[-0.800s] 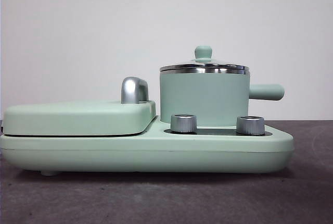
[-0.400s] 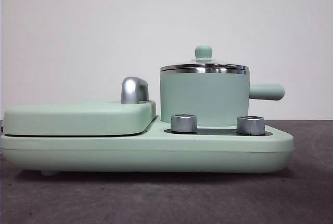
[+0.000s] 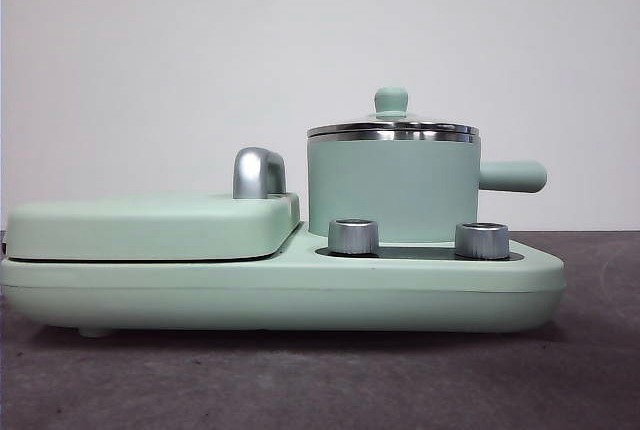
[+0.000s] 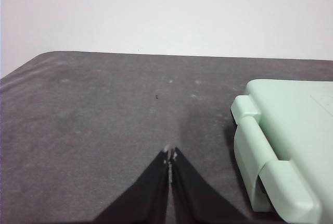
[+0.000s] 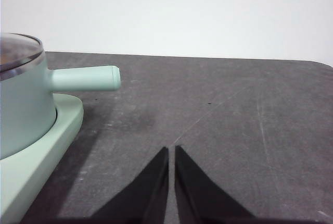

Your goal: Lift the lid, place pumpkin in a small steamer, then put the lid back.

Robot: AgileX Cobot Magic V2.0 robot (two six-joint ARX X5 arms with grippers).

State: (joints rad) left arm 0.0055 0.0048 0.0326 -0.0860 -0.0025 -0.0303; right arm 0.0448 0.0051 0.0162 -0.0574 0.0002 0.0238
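Observation:
The small steamer (image 3: pixel 392 188) stands on the right side of a mint-green cooker base (image 3: pixel 280 295), its side handle pointing right. The lid (image 3: pixel 392 126) rests on it, knob up. In the right wrist view the small steamer (image 5: pixel 21 104) and part of the lid (image 5: pixel 15 49) show beside the table. My right gripper (image 5: pixel 171 150) is shut over bare table, well clear of the steamer's handle. My left gripper (image 4: pixel 170 153) is shut over bare table beside the flat griddle cover (image 4: pixel 291 130). The pumpkin is out of view. No arm shows in the front view.
A wide flat griddle cover (image 3: pixel 150 225) with a steel handle fills the base's left half. Two steel dials (image 3: pixel 352 236) (image 3: pixel 481 240) stand in front of the steamer. The dark grey table (image 5: pixel 234 109) runs to a white wall.

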